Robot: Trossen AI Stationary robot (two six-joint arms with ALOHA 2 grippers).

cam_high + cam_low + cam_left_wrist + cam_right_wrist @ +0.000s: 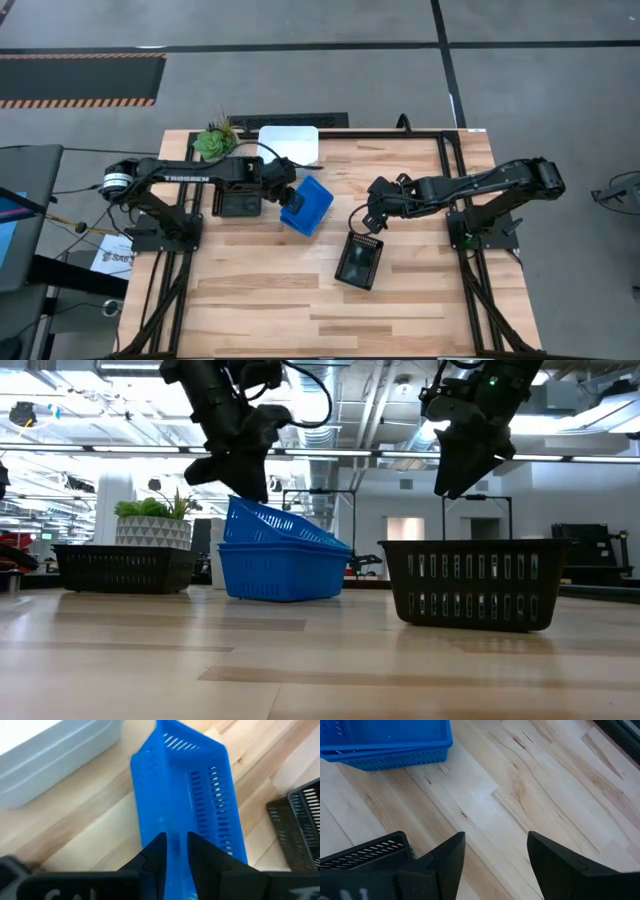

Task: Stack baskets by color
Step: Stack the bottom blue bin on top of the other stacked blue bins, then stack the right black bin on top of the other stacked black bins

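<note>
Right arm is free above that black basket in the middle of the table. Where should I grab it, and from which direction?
Take the black basket by the short rim wall nearest the open right gripper, coming straight down, one finger inside, one outside. It sits upright and open-topped, apart from the blue baskets, so its thin slotted wall is probably the only pinchable part.

White lettering "TROSSEN" runs along the left arm (190,176); nothing else is legible.

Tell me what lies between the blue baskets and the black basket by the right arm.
Only bare wooden tabletop separates the blue slotted plastic baskets from the black slotted plastic basket, per the high view.
</note>
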